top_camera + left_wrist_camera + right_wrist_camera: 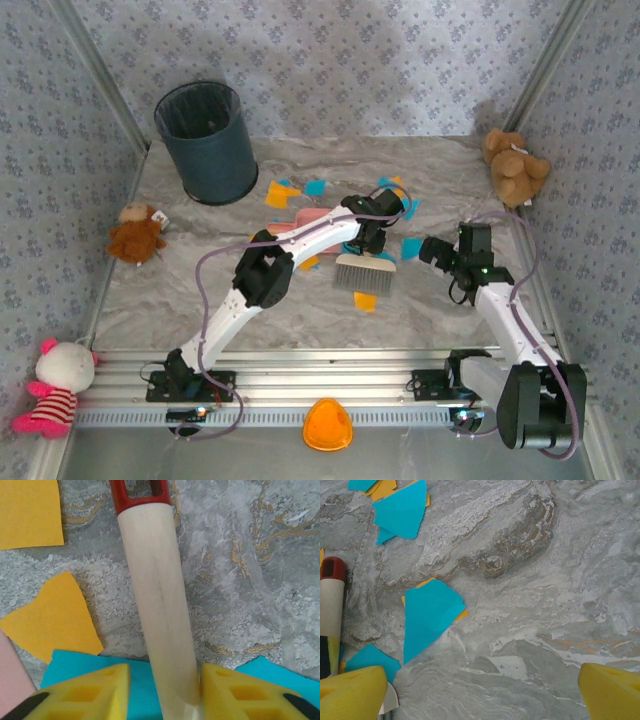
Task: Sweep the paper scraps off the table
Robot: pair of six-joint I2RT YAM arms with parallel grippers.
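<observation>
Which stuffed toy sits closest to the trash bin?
The brown monkey plush, just below-left of the bin; the teddy bear is far right, the pink-and-white plush at the near-left corner.

Bright, even light with soft shadows.
From above, the grey-beige marble-veined table is lit evenly; both arms throw only pale, soft shadows on it. In the left wrist view the pale wooden brush handle is sharp, while the yellow plastic fingers at the bottom edge look slightly blurred. The cyan-blue paper scraps show crisp edges.
</observation>
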